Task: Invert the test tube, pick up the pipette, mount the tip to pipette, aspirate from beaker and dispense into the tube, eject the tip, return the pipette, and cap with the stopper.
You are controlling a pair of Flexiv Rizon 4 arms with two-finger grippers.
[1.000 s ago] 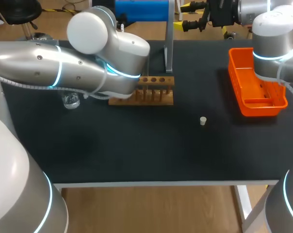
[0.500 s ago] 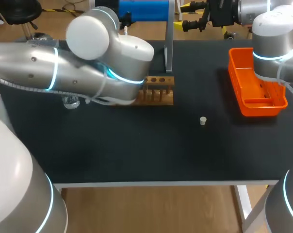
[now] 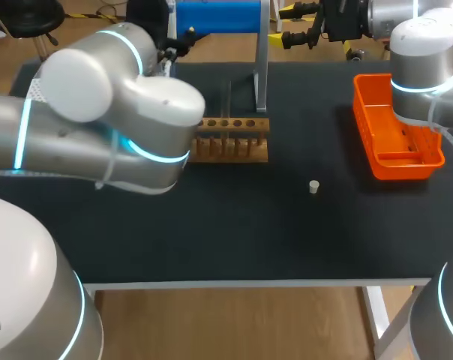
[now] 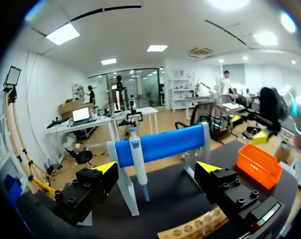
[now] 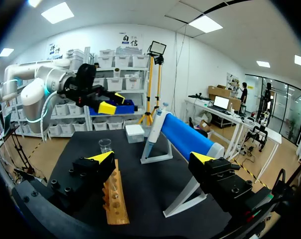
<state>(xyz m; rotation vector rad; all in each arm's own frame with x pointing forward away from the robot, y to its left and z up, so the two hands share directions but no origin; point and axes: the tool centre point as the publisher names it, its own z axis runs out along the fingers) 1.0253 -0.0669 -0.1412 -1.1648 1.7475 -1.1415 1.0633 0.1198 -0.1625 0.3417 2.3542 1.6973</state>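
My left gripper (image 4: 156,169) stands open above the table's far side, facing the blue roll stand (image 4: 160,143). A blue and white pipette (image 4: 138,167) hangs on that stand, just ahead of the open fingers. The wooden tube rack (image 3: 232,139) lies under and ahead of the gripper; I cannot make out a tube in it. My right gripper (image 5: 151,158) is open in the air beyond the far edge, looking at the rack (image 5: 115,200), the glass beaker (image 5: 105,145) and the pipette (image 5: 153,134). A small white stopper (image 3: 313,187) sits mid-table.
An orange tray (image 3: 395,131) stands at the right under my right arm. A white box (image 5: 134,132) sits beyond the stand. My left arm (image 3: 114,127) covers the table's left part and hides the beaker in the head view.
My left arm has swung up and back, lifting its gripper towards the pipette stand; it now hides the beaker in the head view. The right arm has kept still.
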